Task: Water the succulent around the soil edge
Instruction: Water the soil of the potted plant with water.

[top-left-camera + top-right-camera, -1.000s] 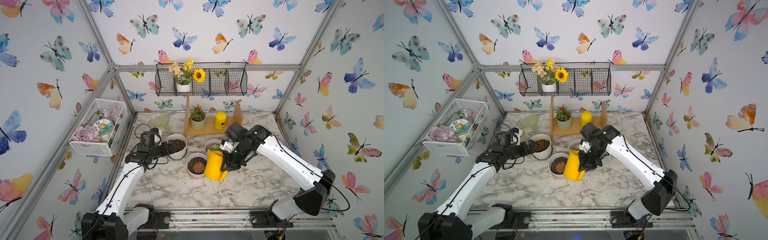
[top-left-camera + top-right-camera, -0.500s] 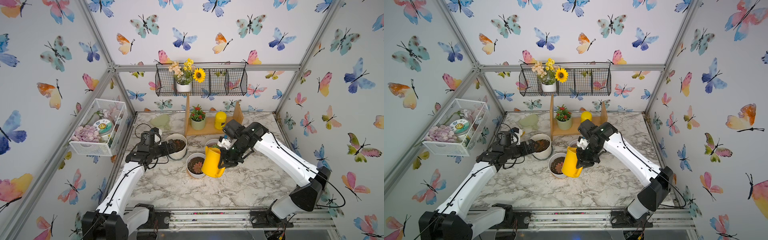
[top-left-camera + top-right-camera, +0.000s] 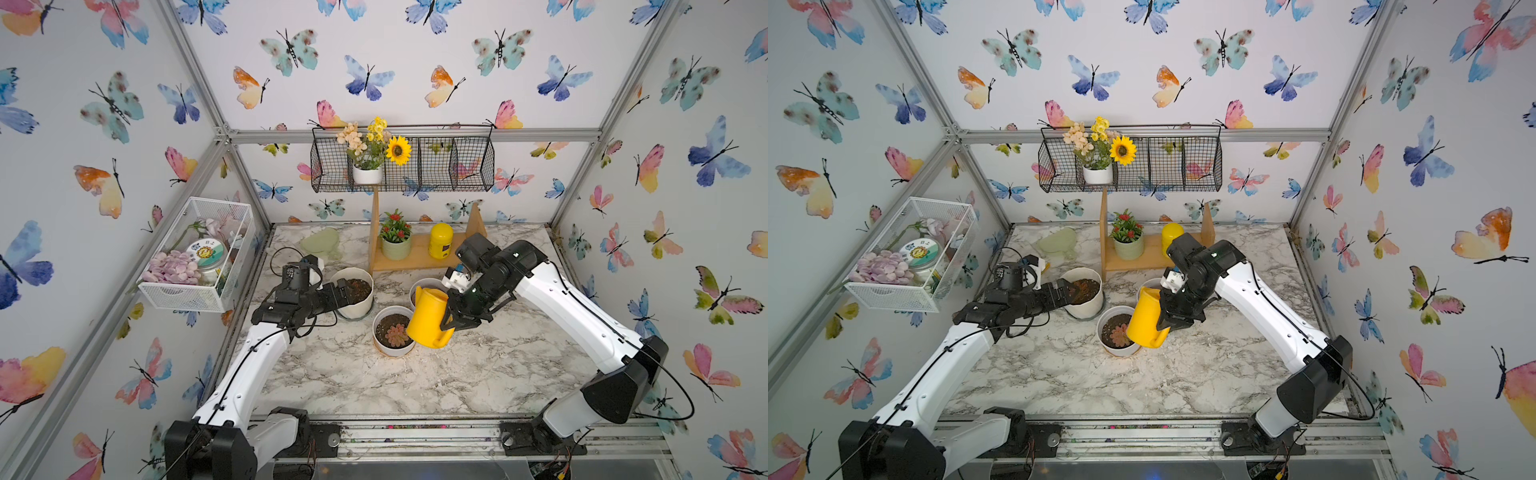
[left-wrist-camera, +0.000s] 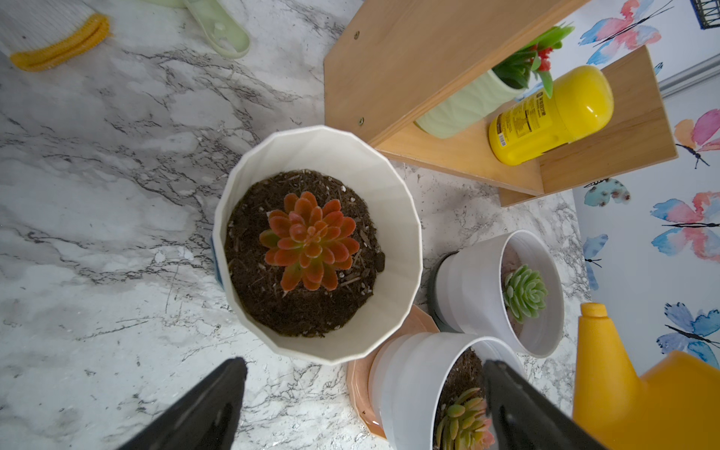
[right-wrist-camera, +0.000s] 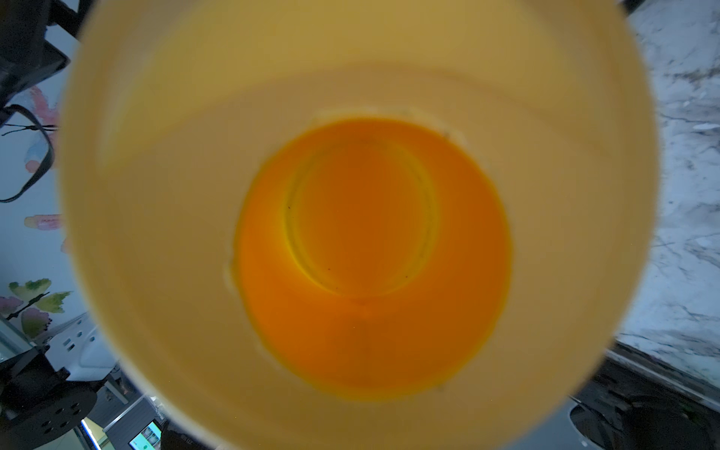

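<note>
The succulent, an orange-red rosette, sits in dark soil in a cream ribbed pot; the soil edge rings it. My left gripper is open and hovers at this pot's near-left rim, holding nothing. My right gripper is shut on the handle of a yellow watering can. The can is tilted above the right rim of a smooth white pot holding a pink rosette, to the right of the cream pot. The can's inside fills the right wrist view and hides the fingers.
A third white pot with a pale green rosette stands behind the can. A wooden shelf at the back carries a green pot and a yellow bottle. A green scoop lies back left. A white mesh basket hangs on the left wall.
My right arm has carried the yellow can a little back and to the left, over the pink rosette's pot. The left arm has stayed where it was.
</note>
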